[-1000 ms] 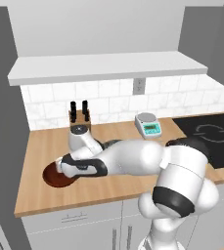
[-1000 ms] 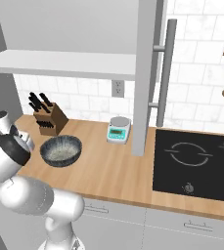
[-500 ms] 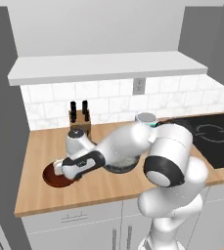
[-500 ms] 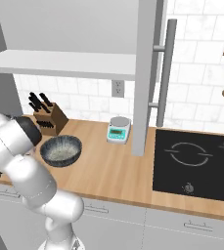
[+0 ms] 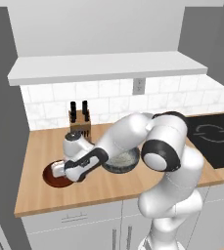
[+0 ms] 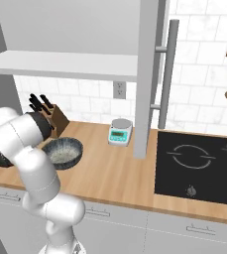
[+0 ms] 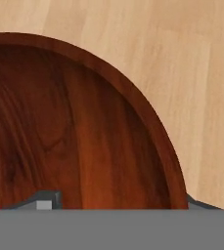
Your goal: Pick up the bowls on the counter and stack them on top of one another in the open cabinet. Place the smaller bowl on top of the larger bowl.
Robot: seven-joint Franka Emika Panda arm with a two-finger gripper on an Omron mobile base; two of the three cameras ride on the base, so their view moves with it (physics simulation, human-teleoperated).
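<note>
The smaller reddish-brown bowl [image 5: 50,175] [image 7: 59,127] lies at the left end of the tan counter [image 5: 40,146]. My gripper [image 5: 58,170] [image 7: 118,201] is down at this bowl's right rim and open. One fingertip [image 7: 46,200] is over the bowl's inside, the other stands outside the rim above the counter. The larger speckled grey bowl [image 5: 121,161] [image 6: 63,151] sits to the right, partly behind my arm. Above hangs the open cabinet with its thick white bottom board [image 5: 108,67] [image 6: 60,64].
A knife block [image 5: 79,122] [image 6: 53,116] stands at the back wall. A small kitchen scale [image 6: 120,132] sits further right, beside a grey upright panel with a bar handle [image 6: 147,74]. The black stovetop [image 6: 204,166] takes the counter's right part.
The arm has folded and its elbow has swung across the views. The hand has sunk lower at the brown bowl's rim. Both bowls lie where they were.
</note>
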